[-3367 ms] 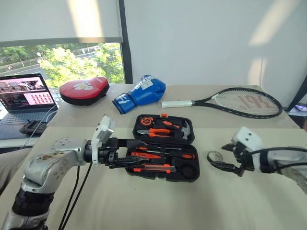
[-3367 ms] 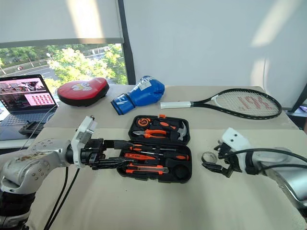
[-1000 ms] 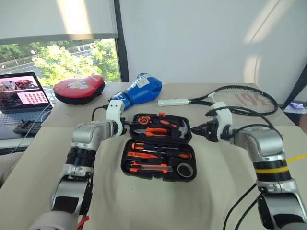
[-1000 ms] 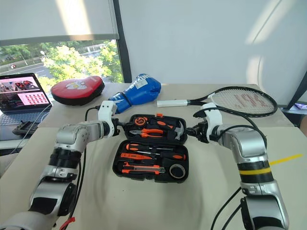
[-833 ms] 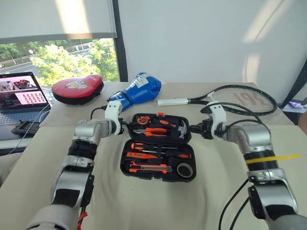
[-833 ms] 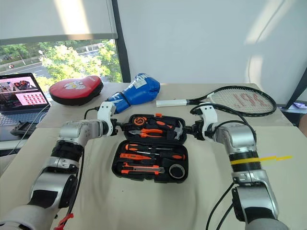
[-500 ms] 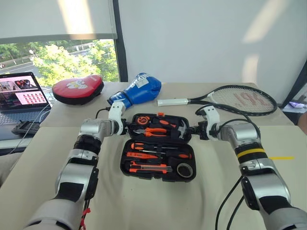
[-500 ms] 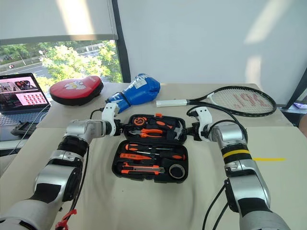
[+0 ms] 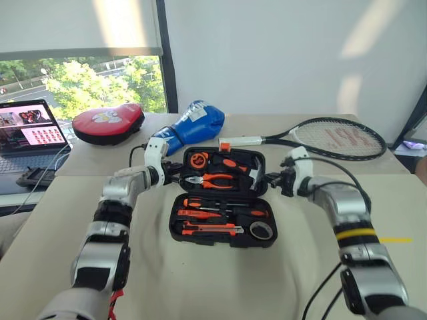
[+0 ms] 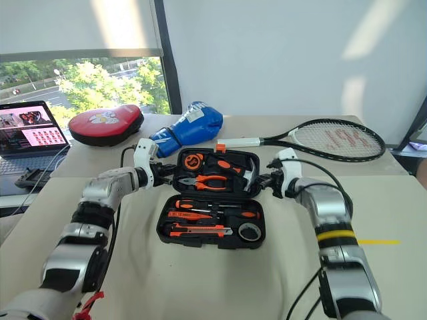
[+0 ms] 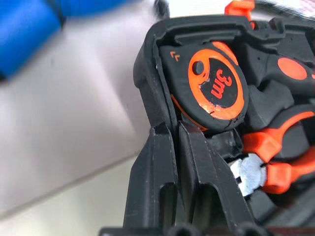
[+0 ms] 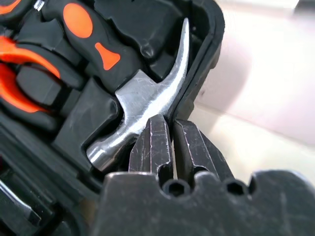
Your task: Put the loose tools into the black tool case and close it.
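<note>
The black tool case (image 9: 223, 235) lies open on the beige table. Its lid (image 9: 225, 155) is tilted up off the table, with the orange latch (image 9: 225, 145) at the top edge. My left gripper (image 9: 175, 175) is shut on the lid's left rim (image 11: 147, 83), next to the orange tape measure (image 11: 216, 88). On the lid's right rim (image 12: 199, 73), beside the hammer head (image 12: 142, 93), my right gripper (image 9: 272, 180) is shut. Pliers (image 9: 213, 179) sit in the lid. Screwdrivers (image 9: 220, 203), a utility knife (image 9: 207, 229) and the tape roll (image 9: 261, 230) lie in the base.
Along the back of the table lie a tennis racket (image 9: 333, 139), a blue boxing glove (image 9: 193, 123) and a red pad (image 9: 108, 123). A laptop (image 9: 30, 133) stands open at the far left. Bare tabletop surrounds the case at front and sides.
The tape roll went from my right gripper into the case. Both grippers came to the lid's sides and shut on its rims, and the lid has lifted from flat to tilted up.
</note>
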Motion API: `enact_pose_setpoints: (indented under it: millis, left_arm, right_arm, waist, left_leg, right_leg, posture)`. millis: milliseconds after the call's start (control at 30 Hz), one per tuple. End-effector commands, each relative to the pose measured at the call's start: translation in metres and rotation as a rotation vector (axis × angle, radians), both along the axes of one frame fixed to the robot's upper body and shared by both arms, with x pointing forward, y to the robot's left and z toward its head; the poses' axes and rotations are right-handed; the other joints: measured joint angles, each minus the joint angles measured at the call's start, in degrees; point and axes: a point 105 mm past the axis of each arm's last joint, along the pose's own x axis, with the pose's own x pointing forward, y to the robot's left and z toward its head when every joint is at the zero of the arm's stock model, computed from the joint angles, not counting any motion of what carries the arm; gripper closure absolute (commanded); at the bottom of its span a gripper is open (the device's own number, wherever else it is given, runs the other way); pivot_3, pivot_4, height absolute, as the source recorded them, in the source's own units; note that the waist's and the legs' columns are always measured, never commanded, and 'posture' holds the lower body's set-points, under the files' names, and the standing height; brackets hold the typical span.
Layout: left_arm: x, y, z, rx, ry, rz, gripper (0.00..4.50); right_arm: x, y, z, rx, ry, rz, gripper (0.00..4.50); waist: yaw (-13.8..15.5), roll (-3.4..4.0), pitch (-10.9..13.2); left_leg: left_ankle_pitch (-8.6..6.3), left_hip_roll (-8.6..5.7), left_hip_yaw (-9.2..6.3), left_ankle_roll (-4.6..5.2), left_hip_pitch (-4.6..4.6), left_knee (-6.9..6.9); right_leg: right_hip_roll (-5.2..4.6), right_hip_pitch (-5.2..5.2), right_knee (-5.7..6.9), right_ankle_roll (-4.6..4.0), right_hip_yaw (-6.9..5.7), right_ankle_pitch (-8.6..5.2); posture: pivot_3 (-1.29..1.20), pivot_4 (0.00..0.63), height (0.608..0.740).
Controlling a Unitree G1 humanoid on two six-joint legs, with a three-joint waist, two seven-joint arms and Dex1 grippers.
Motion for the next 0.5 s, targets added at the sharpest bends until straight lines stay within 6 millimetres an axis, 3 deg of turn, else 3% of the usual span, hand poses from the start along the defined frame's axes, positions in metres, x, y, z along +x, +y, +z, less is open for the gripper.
enact_pose_setpoints:
  millis: [33,133,200,300,433,500]
  left_arm:
    - [-0.030,-0.031,0.044,0.040,-0.304,-0.215,4.48]
    - [-0.056,-0.031,0.040,0.175,-0.481,-0.294,4.48]
    - [-0.070,-0.025,0.025,0.270,-0.527,-0.341,4.48]
    - [-0.085,-0.014,0.002,0.380,-0.556,-0.389,4.48]
    - [-0.092,0.002,-0.015,0.427,-0.510,-0.386,4.48]
    - [-0.098,0.015,-0.020,0.422,-0.466,-0.378,4.50]
  right_arm:
    - [-0.032,0.024,0.053,-0.046,-0.325,0.146,4.50]
    - [-0.054,0.023,0.043,-0.163,-0.399,0.166,4.50]
    - [-0.067,0.022,0.035,-0.218,-0.421,0.187,4.50]
    - [-0.089,0.022,0.022,-0.265,-0.415,0.228,4.50]
    - [-0.111,0.014,0.009,-0.333,-0.377,0.247,4.50]
    - [-0.122,0.007,0.004,-0.387,-0.347,0.250,3.69]
  waist:
    - [0.0,0.00,0.0]
    - [0.0,0.03,0.0]
    - [0.1,0.03,0.0]
    - [0.2,0.03,0.0]
    - [0.6,0.04,0.0]
    - [0.8,0.04,0.0]
  left_leg:
    - [0.01,0.00,-0.01,-0.01,-0.08,0.01]
    - [0.01,0.01,-0.01,-0.02,-0.07,0.02]
    - [0.01,0.01,0.00,-0.02,-0.07,0.00]
    - [0.02,0.03,0.00,-0.01,0.07,0.03]
    - [0.00,0.09,0.00,0.00,0.52,0.06]
    - [-0.06,0.20,-0.01,0.09,1.00,0.02]
  right_leg:
    - [0.01,-0.07,0.00,0.00,-0.03,0.00]
    - [0.03,-0.03,-0.07,0.00,-0.14,0.00]
    - [0.03,-0.01,-0.15,0.00,-0.16,0.00]
    - [0.03,0.19,-0.20,-0.01,-0.18,0.00]
    - [0.01,0.70,-0.37,-0.02,-0.14,-0.02]
    - [0.02,1.18,-0.38,-0.05,-0.12,-0.04]
  posture:
    - [0.00,0.150,0.740]
    - [0.00,0.150,0.740]
    - [0.00,0.150,0.740]
    - [0.00,0.150,0.740]
    - [0.00,0.150,0.740]
    - [0.00,0.150,0.740]
